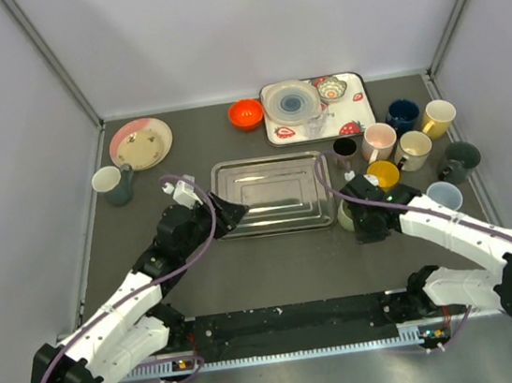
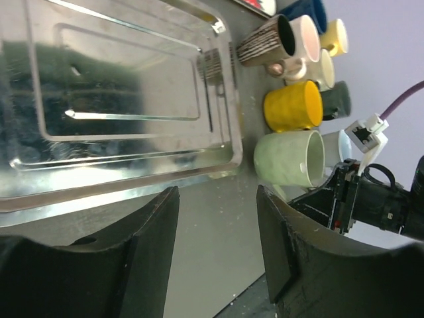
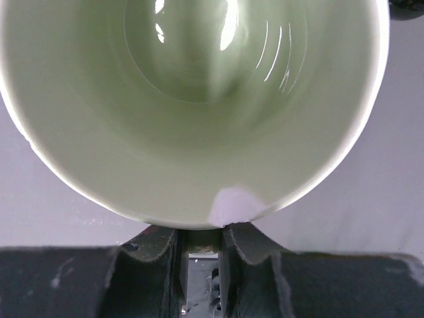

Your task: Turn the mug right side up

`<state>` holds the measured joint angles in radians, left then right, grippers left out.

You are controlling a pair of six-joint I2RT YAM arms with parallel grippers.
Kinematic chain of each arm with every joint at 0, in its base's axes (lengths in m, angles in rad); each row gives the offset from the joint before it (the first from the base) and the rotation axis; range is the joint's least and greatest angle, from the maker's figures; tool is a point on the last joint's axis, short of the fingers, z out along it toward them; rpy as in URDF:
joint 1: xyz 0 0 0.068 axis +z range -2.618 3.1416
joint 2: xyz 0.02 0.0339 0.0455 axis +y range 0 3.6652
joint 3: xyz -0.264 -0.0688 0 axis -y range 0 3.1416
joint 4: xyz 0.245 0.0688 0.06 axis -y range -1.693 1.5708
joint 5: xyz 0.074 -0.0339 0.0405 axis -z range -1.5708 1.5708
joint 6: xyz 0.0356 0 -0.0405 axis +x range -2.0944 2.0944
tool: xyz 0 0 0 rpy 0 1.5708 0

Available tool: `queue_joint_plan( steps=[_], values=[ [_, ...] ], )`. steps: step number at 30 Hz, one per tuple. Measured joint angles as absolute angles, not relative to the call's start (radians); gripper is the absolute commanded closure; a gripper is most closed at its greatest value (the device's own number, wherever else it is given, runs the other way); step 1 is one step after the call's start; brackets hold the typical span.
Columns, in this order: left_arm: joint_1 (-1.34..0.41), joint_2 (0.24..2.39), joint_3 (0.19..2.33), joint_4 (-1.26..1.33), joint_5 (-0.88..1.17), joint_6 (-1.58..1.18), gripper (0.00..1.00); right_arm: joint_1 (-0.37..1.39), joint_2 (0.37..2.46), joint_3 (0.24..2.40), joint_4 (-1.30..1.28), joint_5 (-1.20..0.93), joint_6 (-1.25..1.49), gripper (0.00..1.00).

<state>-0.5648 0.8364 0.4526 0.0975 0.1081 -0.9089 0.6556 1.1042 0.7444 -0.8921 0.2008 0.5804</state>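
The pale green mug (image 1: 342, 216) is just right of the steel tray's near right corner. In the left wrist view the mug (image 2: 288, 158) has its mouth turned the same way as the upright mugs beside it. My right gripper (image 1: 361, 217) is shut on the mug at its rim side. The right wrist view looks straight into the mug's open mouth (image 3: 199, 99), and the right gripper (image 3: 202, 232) is closed on a part just below the rim. My left gripper (image 1: 231, 215) is open and empty by the tray's near left corner (image 2: 217, 218).
The steel tray (image 1: 275, 229) lies mid-table. Several upright mugs stand right of it, among them a yellow one (image 1: 383, 175) and a light blue one (image 1: 443, 195). An orange bowl (image 1: 246, 113), a strawberry tray (image 1: 353, 127), a plate (image 1: 141, 142) and a teal mug (image 1: 113, 184) stand at the back and left.
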Motion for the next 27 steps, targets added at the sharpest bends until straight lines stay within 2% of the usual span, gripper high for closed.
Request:
queue_joint_plan(
  steps=[8, 10, 11, 14, 17, 27],
  values=[
    [-0.565, 0.849, 0.473, 0.004, 0.062, -0.884, 0.45, 0.637, 1.185, 0.698, -0.808, 0.22, 0.607, 1.0],
    [-0.564, 0.849, 0.474, -0.016, 0.054, -0.88, 0.44, 0.63, 1.187, 0.699, -0.799, 0.219, 0.607, 0.92],
    [-0.564, 0.849, 0.474, -0.025, 0.051, -0.878, 0.44, 0.625, 1.188, 0.699, -0.795, 0.217, 0.607, 0.79],
    [-0.565, 0.849, 0.474, -0.042, 0.043, -0.868, 0.44, 0.619, 1.187, 0.699, -0.786, 0.213, 0.607, 0.58],
    [-0.564, 0.849, 0.476, -0.054, 0.039, -0.863, 0.43, 0.617, 1.18, 0.698, -0.765, 0.211, 0.609, 0.48],
    [-0.565, 0.85, 0.489, -0.083, 0.031, -0.85, 0.41, 0.637, 1.071, 0.783, -0.83, 0.192, 0.614, 0.33]
  ],
)
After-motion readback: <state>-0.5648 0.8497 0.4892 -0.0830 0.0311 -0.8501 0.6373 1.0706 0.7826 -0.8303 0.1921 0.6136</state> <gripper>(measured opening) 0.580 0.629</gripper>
